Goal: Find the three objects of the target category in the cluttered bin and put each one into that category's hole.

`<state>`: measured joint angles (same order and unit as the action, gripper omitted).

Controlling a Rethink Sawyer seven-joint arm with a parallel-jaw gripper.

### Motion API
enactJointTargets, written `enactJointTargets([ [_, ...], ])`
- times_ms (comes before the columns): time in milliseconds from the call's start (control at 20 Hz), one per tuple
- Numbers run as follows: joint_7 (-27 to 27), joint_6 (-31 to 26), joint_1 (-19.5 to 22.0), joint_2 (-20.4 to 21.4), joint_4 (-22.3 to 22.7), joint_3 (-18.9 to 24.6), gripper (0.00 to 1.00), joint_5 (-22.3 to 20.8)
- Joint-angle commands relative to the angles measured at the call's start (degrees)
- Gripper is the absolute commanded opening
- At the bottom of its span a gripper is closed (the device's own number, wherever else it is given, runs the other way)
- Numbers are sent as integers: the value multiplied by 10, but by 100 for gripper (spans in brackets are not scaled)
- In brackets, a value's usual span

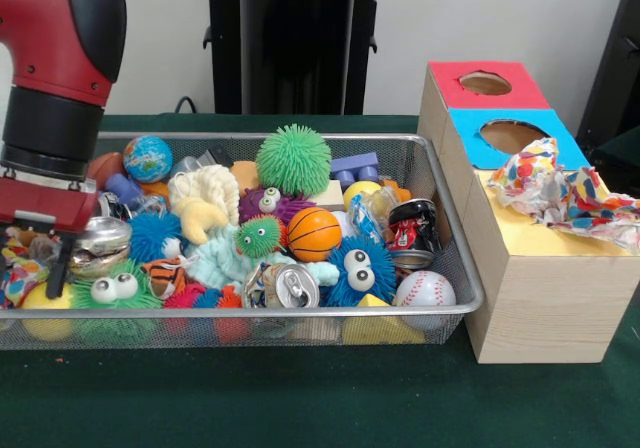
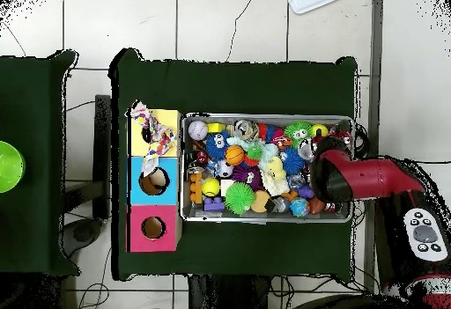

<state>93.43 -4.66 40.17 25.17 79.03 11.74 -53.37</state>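
The silver wire-mesh bin (image 1: 455,268) is packed with toys; it also shows in the overhead view (image 2: 187,169). Crumpled white polka-dot cloth (image 1: 560,196) lies on the yellow top (image 1: 530,238) of the wooden box and hides the yellow hole; the overhead view shows it too (image 2: 153,135). My gripper (image 1: 45,258) is down among the toys at the bin's left end. A small patch of multicoloured dotted fabric (image 1: 16,273) shows beside it; I cannot tell whether the gripper touches it. In the overhead view the arm (image 2: 348,180) hides the gripper.
The blue-surround hole (image 1: 512,135) and red-surround hole (image 1: 485,83) lie behind the yellow section. The bin holds a green spiky ball (image 1: 293,160), an orange basketball (image 1: 314,233), a baseball (image 1: 424,290), a crushed can (image 1: 290,286) and a cream plush (image 1: 205,198). The black pedestal (image 1: 295,43) stands behind.
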Motion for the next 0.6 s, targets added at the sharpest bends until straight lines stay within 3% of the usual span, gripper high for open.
enactJointTargets([
  [50, -30, -84, -4, -21, 1, 15, 100, -4],
  [600, -29, -105, -26, 8, 27, -13, 100, -7],
])
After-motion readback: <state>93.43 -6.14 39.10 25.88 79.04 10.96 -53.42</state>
